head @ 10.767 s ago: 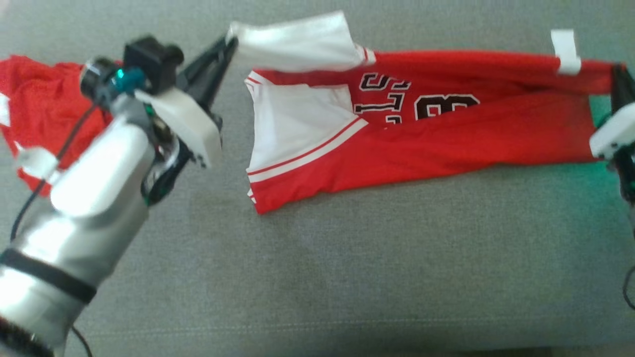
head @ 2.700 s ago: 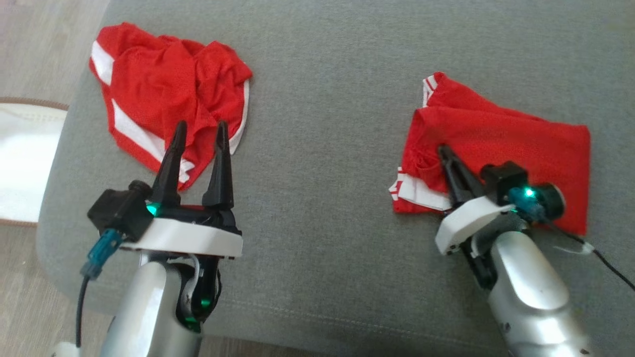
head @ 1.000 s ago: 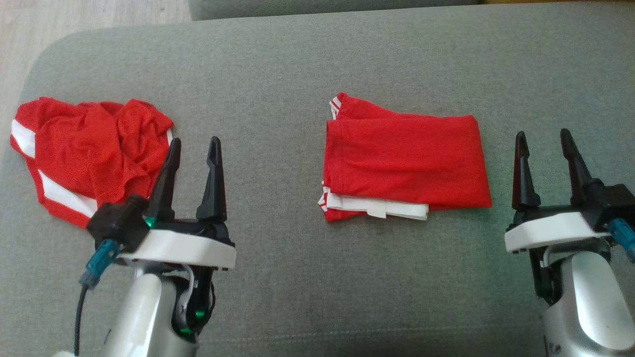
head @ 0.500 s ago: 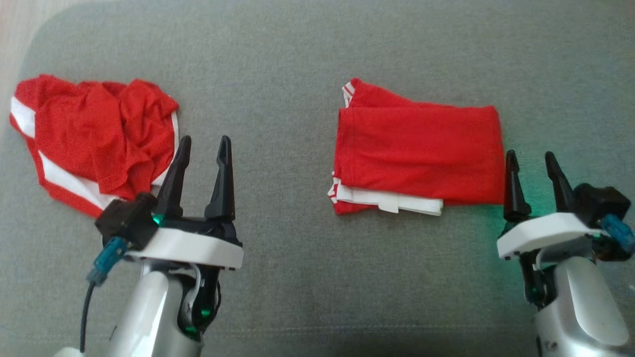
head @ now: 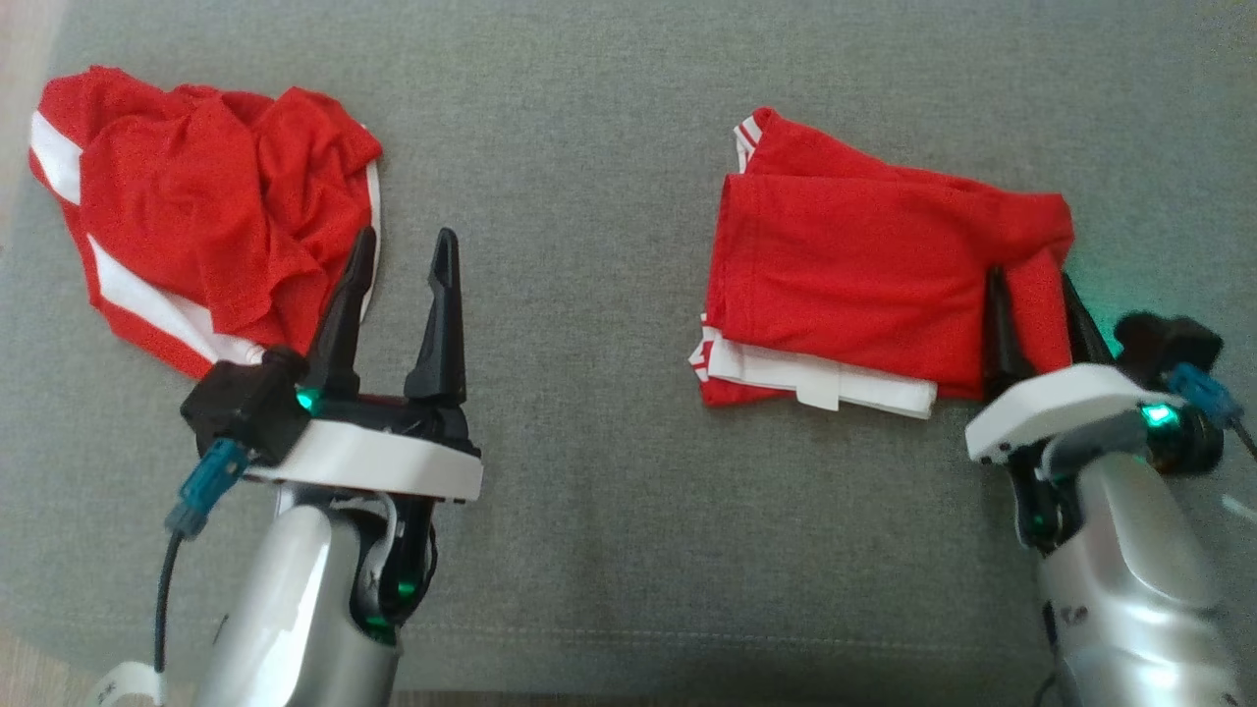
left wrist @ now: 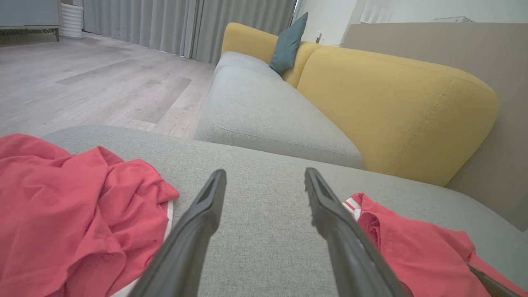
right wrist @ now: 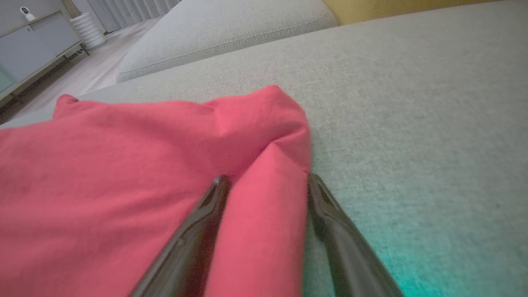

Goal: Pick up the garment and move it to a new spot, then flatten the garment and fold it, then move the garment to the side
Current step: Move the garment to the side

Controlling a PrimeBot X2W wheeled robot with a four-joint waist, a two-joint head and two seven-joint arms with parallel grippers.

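1. Currently the folded red garment (head: 854, 265) lies on the grey cushion (head: 609, 511), toward 2 o'clock from the middle of the head view.
2. White striped trim (head: 815, 378) peeks out from under its 6 o'clock edge.
3. The right hand (head: 1029, 280) is at the garment's 4 o'clock corner, pointing toward 12 o'clock. Its fingers stand apart, and a raised ridge of the red cloth fills the gap between them.
4. The cloth is bunched at that 3 o'clock edge and lies smooth elsewhere.
5. The left hand (head: 406, 238) is at 8 o'clock in the head view, fingers wide apart over bare cushion and holding nothing.
6. A crumpled red garment (head: 196, 196) with white stripes lies at 10 o'clock, its edge just beside the left hand's outer finger.
7. In the left wrist view, a yellow sofa (left wrist: 392, 107) with a blue-grey pillow (left wrist: 288, 45) stands beyond the cushion at 1 o'clock, and a wooden floor (left wrist: 103, 82) spreads at 10 o'clock.
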